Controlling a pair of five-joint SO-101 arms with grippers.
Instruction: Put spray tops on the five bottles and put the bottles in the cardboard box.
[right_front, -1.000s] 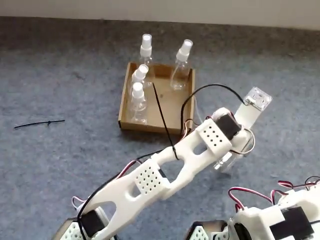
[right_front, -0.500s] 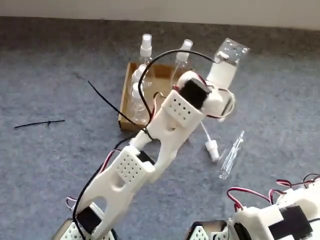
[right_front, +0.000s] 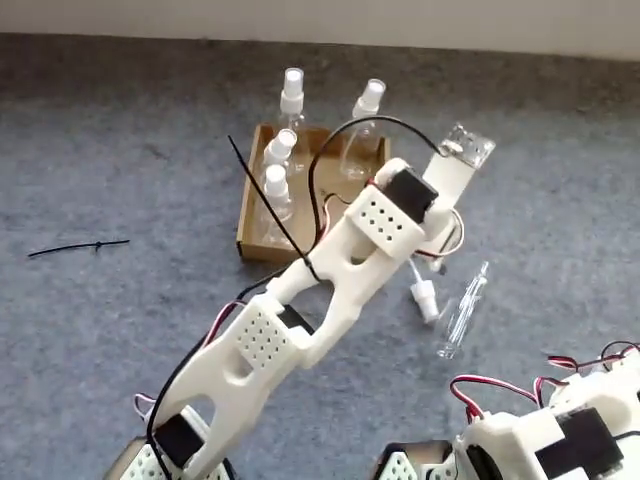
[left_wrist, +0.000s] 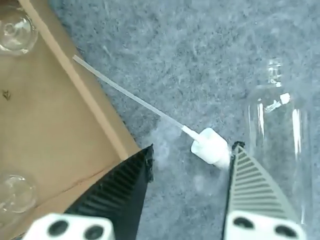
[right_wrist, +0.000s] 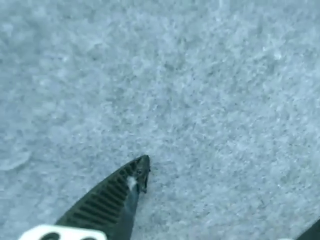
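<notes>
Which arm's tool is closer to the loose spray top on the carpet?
Left. The left tool hangs over the spray top; the right tool is over bare carpet, away from it.

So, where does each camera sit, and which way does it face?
High view: fixed above the table, facing down on the cardboard box; left arm stretched across, right arm's base at the near edge.
Left wrist view: on the left arm, looking down past the open left gripper at the spray top and lying bottle.
Right wrist view: on the right arm, facing the table past the right gripper.
High and left wrist views share box, spray top, bottle.
</notes>
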